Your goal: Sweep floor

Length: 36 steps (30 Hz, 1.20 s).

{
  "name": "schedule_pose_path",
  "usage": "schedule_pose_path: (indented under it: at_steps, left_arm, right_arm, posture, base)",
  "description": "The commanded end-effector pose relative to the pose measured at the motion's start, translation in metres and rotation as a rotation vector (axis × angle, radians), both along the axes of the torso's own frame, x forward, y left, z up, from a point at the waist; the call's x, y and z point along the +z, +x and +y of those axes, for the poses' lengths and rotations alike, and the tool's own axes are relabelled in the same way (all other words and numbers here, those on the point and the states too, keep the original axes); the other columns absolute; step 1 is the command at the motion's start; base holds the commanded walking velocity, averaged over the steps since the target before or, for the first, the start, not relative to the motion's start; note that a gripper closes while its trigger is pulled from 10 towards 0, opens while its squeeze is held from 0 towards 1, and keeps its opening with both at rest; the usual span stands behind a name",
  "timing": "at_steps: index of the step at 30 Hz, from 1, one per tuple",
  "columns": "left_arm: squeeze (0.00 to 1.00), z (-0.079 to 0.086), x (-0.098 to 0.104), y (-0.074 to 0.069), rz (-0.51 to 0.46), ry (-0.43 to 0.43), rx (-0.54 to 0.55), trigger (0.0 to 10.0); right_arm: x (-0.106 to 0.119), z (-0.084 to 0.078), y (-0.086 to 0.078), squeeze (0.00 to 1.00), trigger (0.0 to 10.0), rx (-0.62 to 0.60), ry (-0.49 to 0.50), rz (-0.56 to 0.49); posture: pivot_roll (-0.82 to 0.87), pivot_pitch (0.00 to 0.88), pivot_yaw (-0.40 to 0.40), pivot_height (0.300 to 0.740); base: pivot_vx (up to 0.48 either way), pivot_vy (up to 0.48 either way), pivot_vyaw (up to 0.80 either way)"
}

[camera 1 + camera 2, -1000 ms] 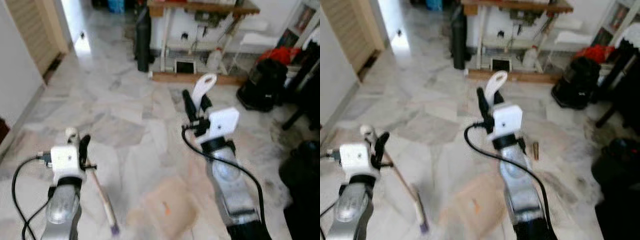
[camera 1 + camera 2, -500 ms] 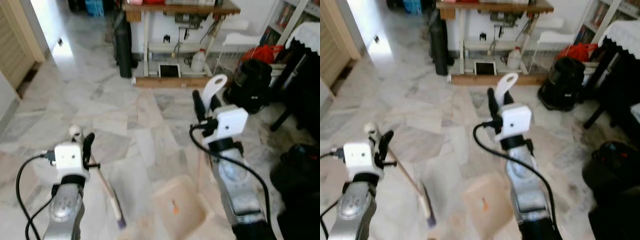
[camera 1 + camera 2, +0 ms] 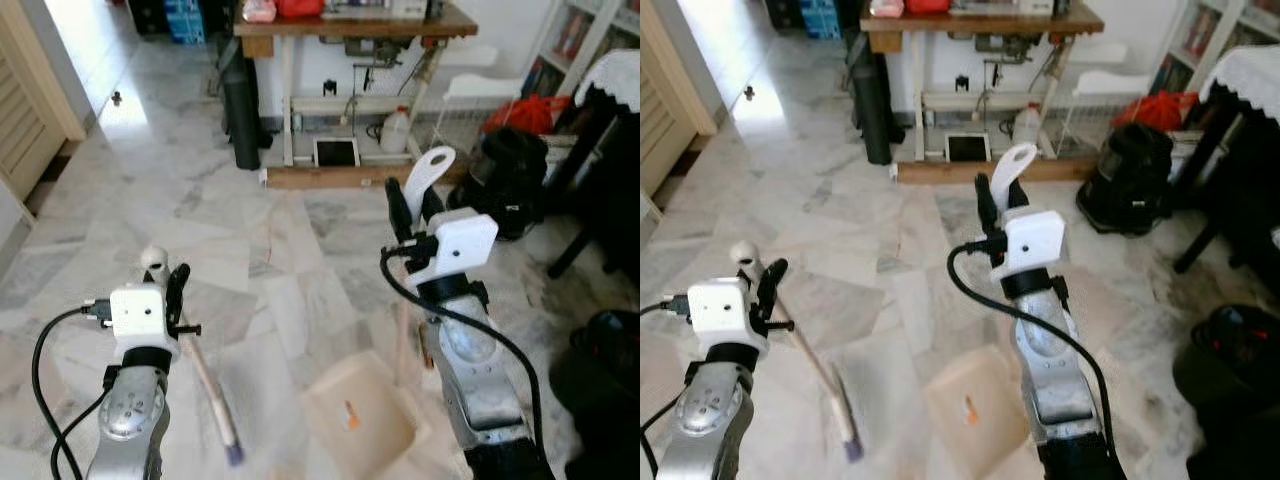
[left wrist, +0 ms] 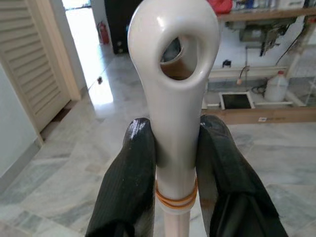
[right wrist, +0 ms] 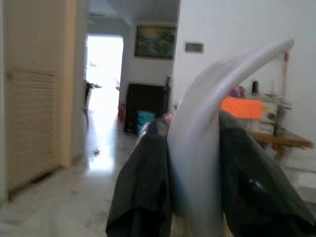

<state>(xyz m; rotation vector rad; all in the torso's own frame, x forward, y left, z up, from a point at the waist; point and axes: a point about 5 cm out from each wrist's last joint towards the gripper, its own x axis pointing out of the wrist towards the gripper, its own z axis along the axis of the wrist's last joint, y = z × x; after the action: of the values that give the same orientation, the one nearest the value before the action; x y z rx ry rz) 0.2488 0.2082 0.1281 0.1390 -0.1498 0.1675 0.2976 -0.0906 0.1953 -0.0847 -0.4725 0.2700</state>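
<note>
My left gripper (image 3: 165, 274) is shut on the white, looped top end of a broom handle (image 4: 173, 74). The stick slants down to the brush head (image 3: 226, 432) on the marble floor, low in the left eye view. Higher and to the right, my right gripper (image 3: 412, 205) is shut on the curved white handle (image 5: 222, 79) of a dustpan. The beige dustpan (image 3: 365, 425) rests on the floor below that arm, with a small orange scrap (image 3: 349, 421) lying in it. Broom head and dustpan are a short gap apart.
A wooden table (image 3: 350, 22) with a white jug (image 3: 398, 130) and a tablet below stands ahead. A black cylinder (image 3: 243, 120) stands by its left leg, a black bag (image 3: 510, 170) to its right. Dark furniture (image 3: 605, 150) lines the right side, a louvred door (image 3: 30, 100) the left.
The whole view has shifted, so the camera moved and the table now sits lower and nearer. Both grippers keep their hold; broom and dustpan stay in the same places relative to the arms.
</note>
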Motion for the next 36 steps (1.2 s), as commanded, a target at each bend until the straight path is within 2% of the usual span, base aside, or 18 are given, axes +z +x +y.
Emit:
schedule_pose_path:
  at_steps: [1,36]
  left_arm:
    - [0.0,-0.0031,0.0125,0.0021,-0.055,0.023,-0.015,10.0]
    - [0.0,-0.0026,0.0124,0.0024,-0.052,0.023,-0.011,10.0]
  right_arm:
    - [0.0088,-0.0055,-0.0007,0.0,10.0,-0.01,0.027,-0.038]
    - [0.0072,-0.005,0.0006,0.0,10.0,-0.007,0.021,-0.026]
  posture:
    - [0.0,0.072,-0.01,0.74]
    - [0.0,0.085,-0.01,0.74]
  base:
    - [0.379,0.0,0.0]
    - [0.378,0.0,0.0]
